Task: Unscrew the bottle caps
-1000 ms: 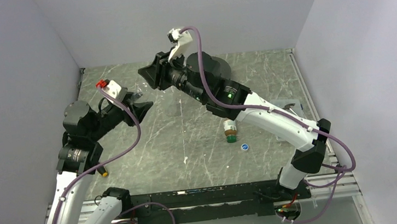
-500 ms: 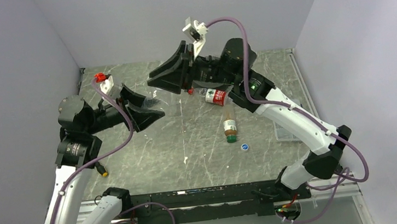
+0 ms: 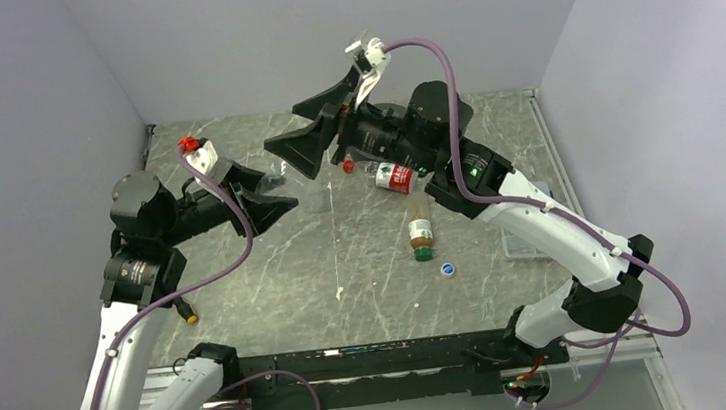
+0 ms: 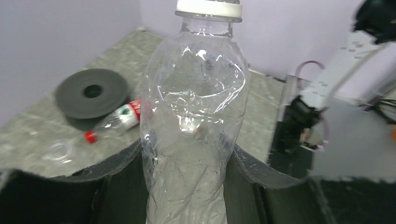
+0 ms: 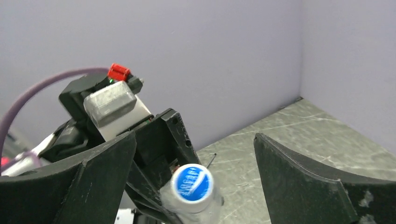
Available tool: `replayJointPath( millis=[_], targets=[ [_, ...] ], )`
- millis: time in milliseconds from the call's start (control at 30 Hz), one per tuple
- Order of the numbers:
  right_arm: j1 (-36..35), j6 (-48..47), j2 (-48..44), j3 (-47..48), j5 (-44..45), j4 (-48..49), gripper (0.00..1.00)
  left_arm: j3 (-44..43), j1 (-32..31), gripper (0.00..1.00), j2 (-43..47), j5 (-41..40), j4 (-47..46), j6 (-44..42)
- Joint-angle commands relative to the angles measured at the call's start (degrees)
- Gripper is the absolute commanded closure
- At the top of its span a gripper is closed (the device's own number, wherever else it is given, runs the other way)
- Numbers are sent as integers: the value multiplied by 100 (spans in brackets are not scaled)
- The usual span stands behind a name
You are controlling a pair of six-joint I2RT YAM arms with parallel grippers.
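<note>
Now swings right gripper round, jaws wide and empty, to face cap of clear bottle clamped in left gripper. Sets up grasp-and-twist; cap still on.

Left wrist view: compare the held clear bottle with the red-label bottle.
The clear bottle is held by the left end effector; the red-label bottle lies on the table. The clear bottle has no label and a white cap; the red-label bottle has a red cap. Both are transparent, capped.
</note>
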State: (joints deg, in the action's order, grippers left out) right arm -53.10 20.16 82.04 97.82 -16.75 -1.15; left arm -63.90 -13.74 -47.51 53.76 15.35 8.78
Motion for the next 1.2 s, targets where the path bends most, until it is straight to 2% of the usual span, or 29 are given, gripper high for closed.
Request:
replayJointPath(
  millis=[0,100,167,533,633,700,767,967,1100,1167],
  targets=[
    [-630,-463,88,778,2301,-896,0,-38,-15,52,104,-1317,305,-1089],
    [-774,-302,468,1299,3096,-1570,2,87,-15,52,176,-1737,154,-1203],
    [-800,-208,626,1444,3282,-1819,5,134,-15,52,205,-1893,89,-1247],
    [-825,50,977,1591,3084,-1727,26,169,-15,54,242,-1913,49,-1196],
    [-824,105,1040,1603,3033,-1678,37,175,-15,54,246,-1876,31,-1154],
    [-825,111,1000,1516,3008,-1545,51,186,-14,54,255,-1841,21,-1129],
    [-825,119,892,1339,2984,-1380,61,191,-15,54,259,-1798,28,-1124],
    [-807,-28,558,910,2859,-977,75,261,-15,54,259,-1590,48,-1054],
    [-666,-211,273,479,2093,-489,88,282,-15,53,260,-1238,33,-917],
    [-466,-236,56,132,1070,26,91,250,-15,53,241,-802,6,-634]
  ],
)
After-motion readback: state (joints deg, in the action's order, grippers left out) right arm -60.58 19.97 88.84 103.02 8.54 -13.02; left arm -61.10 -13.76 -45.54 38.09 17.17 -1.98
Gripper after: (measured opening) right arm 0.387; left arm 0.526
